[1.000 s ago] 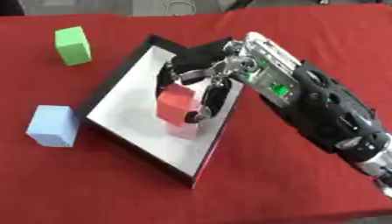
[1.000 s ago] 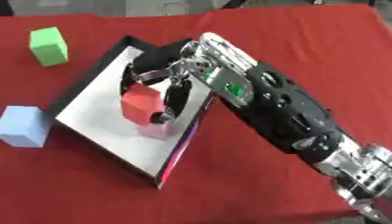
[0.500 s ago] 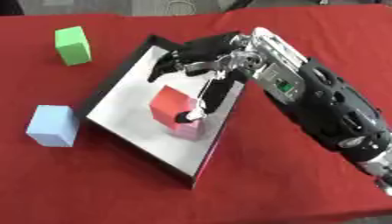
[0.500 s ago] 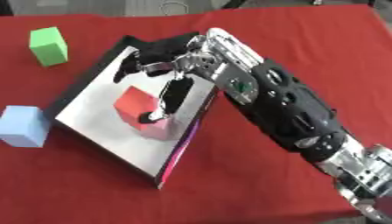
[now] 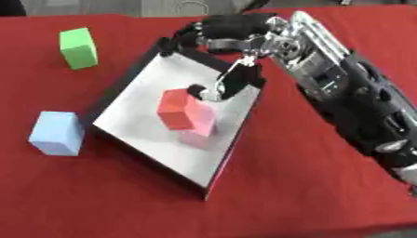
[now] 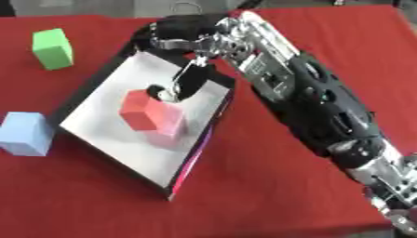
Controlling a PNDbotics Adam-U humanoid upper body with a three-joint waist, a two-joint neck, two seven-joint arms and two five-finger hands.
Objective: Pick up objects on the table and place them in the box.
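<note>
Over the box (image 5: 134, 118), the right hand (image 5: 232, 39) hangs with fingers spread, grasping nothing; one fingertip ends just beside the red cube (image 5: 175, 109), contact unclear. A pink block (image 5: 199, 132) sits partly hidden beneath it. Green cube (image 5: 79, 48) and blue cube (image 5: 57, 133) lie outside on the red cloth (image 5: 309, 186).

Setting reads as a robotics lab or test bench rather than a home or shop: a table under a plain red cloth (image 5: 269, 186) fills nearly the whole view, with a strip of grey floor or wall showing along the 12 o'clock edge. Props are staged test items: plain foam-like cubes, a green block (image 5: 79, 48) at 10 o'clock and a light blue block (image 5: 57, 133) at 9 o'clock, plus a shallow black-rimmed box (image 5: 151, 148) with a white floor near centre. A black-and-silver humanoid arm (image 6: 318, 107) with exposed joints enters from 4 o'clock.
</note>
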